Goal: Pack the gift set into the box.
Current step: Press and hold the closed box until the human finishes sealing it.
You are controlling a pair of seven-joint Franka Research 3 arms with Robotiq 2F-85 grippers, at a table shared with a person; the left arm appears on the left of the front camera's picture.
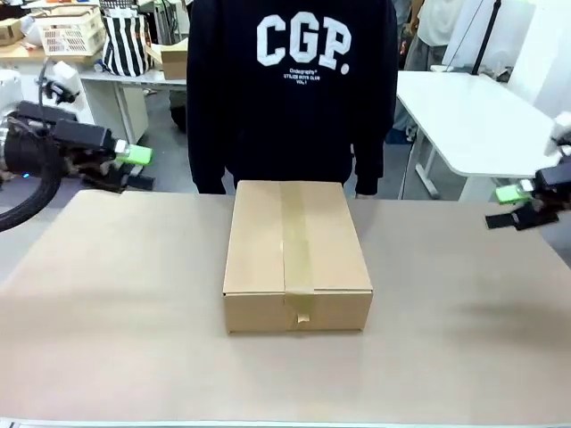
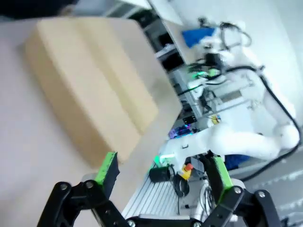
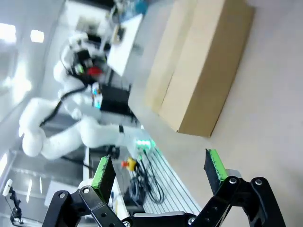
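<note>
The box [image 1: 296, 254] sits shut in the middle of the table, a strip of tape running along its top and down the near side. It also shows in the left wrist view as the box [image 2: 90, 80] and in the right wrist view as the box [image 3: 201, 66]. My left gripper [image 1: 134, 165] hovers open at the far left, well away from the carton, its fingers [image 2: 108, 170] wide apart with nothing between them. At the far right my right gripper [image 1: 510, 205] stands open too, fingers [image 3: 215, 168] spread and empty. No gift set is in view.
A person in a dark printed sweatshirt [image 1: 294, 89] stands just behind the box at the far edge. The table [image 1: 116, 303] is covered in brown paper. A white table [image 1: 473, 116] stands behind at right, shelves with clutter behind at left.
</note>
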